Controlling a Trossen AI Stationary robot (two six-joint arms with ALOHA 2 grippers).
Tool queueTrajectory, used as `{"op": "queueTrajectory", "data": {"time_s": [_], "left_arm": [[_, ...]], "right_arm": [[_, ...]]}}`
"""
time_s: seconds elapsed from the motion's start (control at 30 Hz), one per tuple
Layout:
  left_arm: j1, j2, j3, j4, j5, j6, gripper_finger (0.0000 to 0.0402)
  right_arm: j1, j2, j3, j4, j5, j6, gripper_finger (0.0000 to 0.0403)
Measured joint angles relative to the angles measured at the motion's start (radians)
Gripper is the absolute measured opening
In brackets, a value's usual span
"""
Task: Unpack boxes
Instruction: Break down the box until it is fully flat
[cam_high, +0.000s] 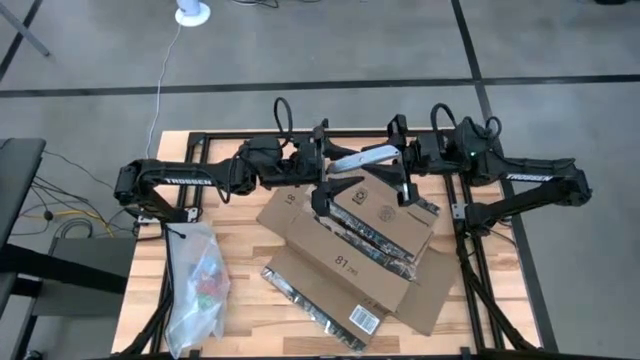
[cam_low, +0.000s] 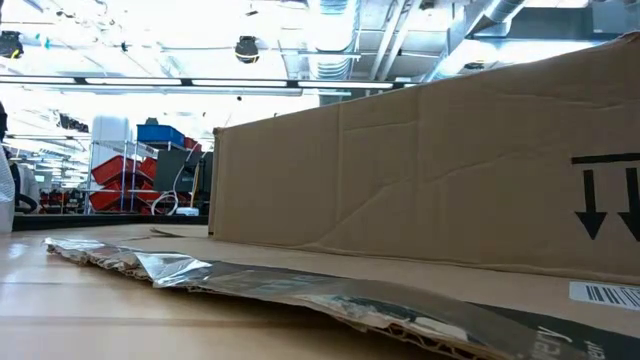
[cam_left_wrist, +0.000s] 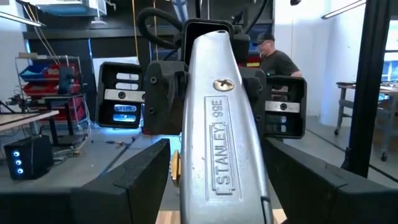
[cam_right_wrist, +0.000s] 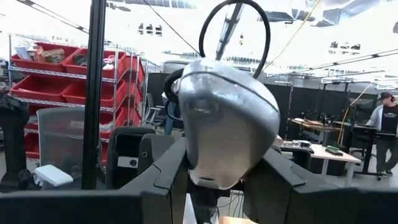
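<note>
Both sets of jaws are clamped on the same silver utility knife (cam_high: 367, 156), one at each end. In the left wrist view the left gripper (cam_left_wrist: 214, 180) squeezes the knife's flat metal body, stamped "STANLEY 99E", between its dark fingers (cam_left_wrist: 140, 183). In the right wrist view the right gripper (cam_right_wrist: 227, 180) pinches the knife's rounded butt end between its own fingers (cam_right_wrist: 168, 174). From above, the left gripper (cam_high: 325, 160) and right gripper (cam_high: 402, 155) meet over the far middle of the wooden table (cam_high: 250, 300), with the knife bridging them just above the far edge of the cardboard box (cam_high: 350, 240).

That box lies on the table's middle, flaps spread, showing an "81" print, a white barcode label (cam_high: 364, 319) and dark tape along its near edge. A clear plastic bag (cam_high: 198, 285) of coloured pieces lies well apart, at the table's left side. At table height, the box wall (cam_low: 420, 170) stands behind a torn flap.

Beyond the table, red bins (cam_right_wrist: 46, 71) fill shelves, and a person (cam_left_wrist: 277, 59) stands in the room behind.
</note>
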Motion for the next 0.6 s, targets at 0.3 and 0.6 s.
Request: {"op": "queueTrajectory", "data": {"time_s": [0.3, 0.6], "left_arm": [[0.001, -0.014, -0.002, 0.035, -0.009, 0.002, 0.0242], [0.001, -0.015, -0.001, 0.025, -0.009, 0.018, 0.0242]], "right_arm": [[0.0, -0.005, 0.001, -0.029, 0.002, -0.004, 0.0116], [0.0, -0.005, 0.001, -0.032, 0.002, -0.002, 0.0116]]}}
